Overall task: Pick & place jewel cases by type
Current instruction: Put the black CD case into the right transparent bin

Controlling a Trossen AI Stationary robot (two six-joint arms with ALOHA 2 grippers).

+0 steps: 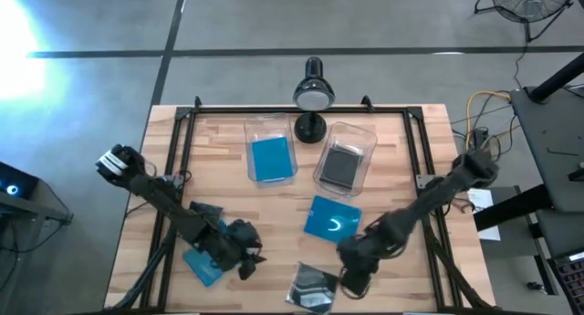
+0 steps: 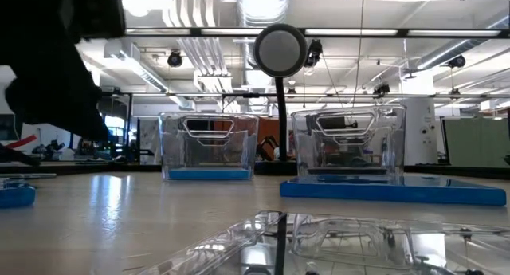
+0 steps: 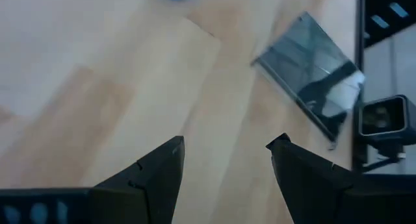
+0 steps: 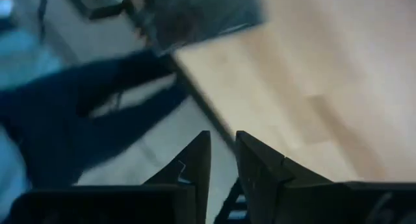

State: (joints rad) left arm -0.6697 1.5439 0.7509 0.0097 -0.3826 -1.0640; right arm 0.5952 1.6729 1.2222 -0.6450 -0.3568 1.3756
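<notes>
Left gripper [image 3: 224, 160] fingers spread apart, right gripper [image 4: 221, 160] fingers nearly closed, holding nothing

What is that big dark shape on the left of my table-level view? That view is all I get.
Observer: The left arm. From above, the left gripper is open beside a blue jewel case near the table's front.
Operator: Where's the other arm?
Observer: Outside your view. The right gripper is next to the clear jewel case.
Operator: What's inside the bins?
Observer: The left bin holds a second blue jewel case, and the right bin holds a dark grey jewel case.
</notes>
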